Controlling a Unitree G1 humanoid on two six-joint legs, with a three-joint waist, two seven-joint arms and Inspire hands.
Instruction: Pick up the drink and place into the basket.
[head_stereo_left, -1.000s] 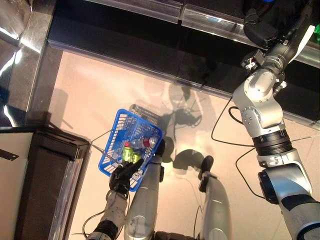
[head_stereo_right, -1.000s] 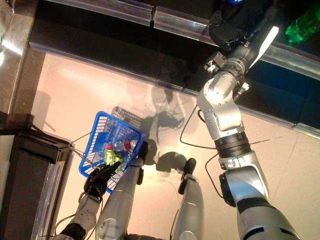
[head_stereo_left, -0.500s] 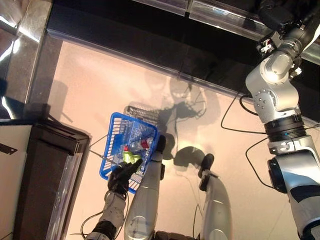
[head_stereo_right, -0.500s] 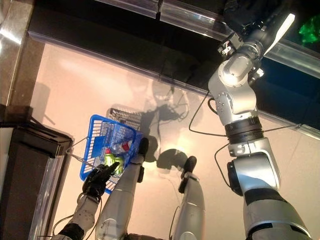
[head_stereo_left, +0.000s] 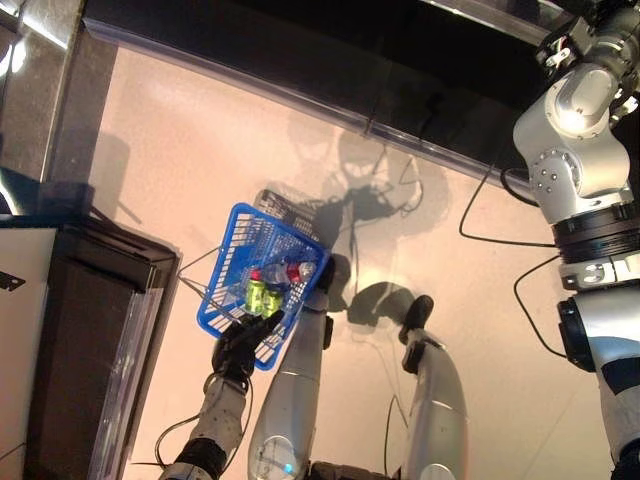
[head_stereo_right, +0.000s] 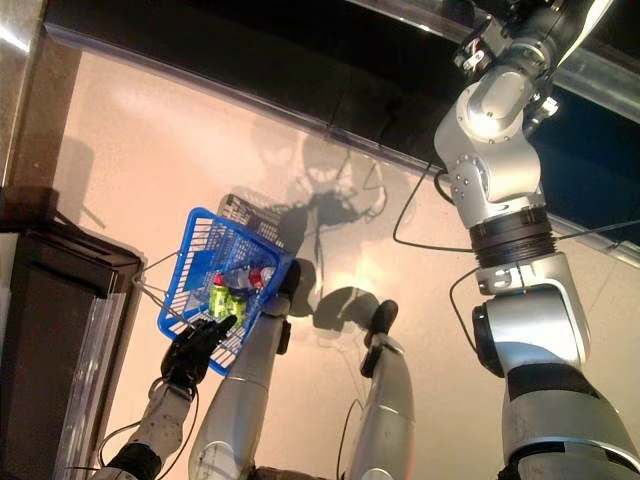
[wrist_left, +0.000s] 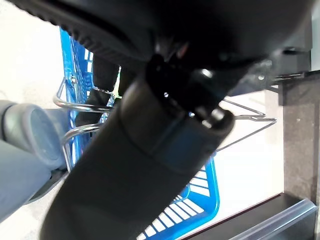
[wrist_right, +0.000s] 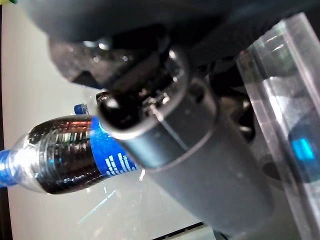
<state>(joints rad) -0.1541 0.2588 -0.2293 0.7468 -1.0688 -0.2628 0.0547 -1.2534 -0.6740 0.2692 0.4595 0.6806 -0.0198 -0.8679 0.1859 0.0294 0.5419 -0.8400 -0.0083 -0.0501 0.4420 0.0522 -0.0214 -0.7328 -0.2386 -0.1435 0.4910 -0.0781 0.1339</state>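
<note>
Where the pale floor (head_stereo_left: 180, 170) meets the dark shelf unit (head_stereo_left: 300, 40) along the top of the head views, the right arm reaches up out of the frame, so the right hand (wrist_right: 165, 145) shows only in its own wrist view, as a dark bulk very close to the lens; a dark drink bottle (wrist_right: 60, 155) with a blue label and blue cap lies just past it against a clear shelf edge (wrist_right: 280, 100), and the bottle seems to sit within the hand's grasp, though whether the fingers are closed on it cannot be told from this angle. Lower left in the head views, the left hand (head_stereo_left: 238, 347) hangs beside the robot with its fingers curled round the wire handle (wrist_left: 75, 102) of a blue basket (head_stereo_left: 222, 300), which tilts above the floor. Inside the basket lie a green bottle (head_stereo_left: 255, 296) with a red cap and, touching it, a clear bottle (head_stereo_left: 292, 273) with a red label. A dark cabinet (head_stereo_left: 70, 340) stands at the left edge, just beside the basket; the drink bottle is up at the shelf, well apart from the basket
</note>
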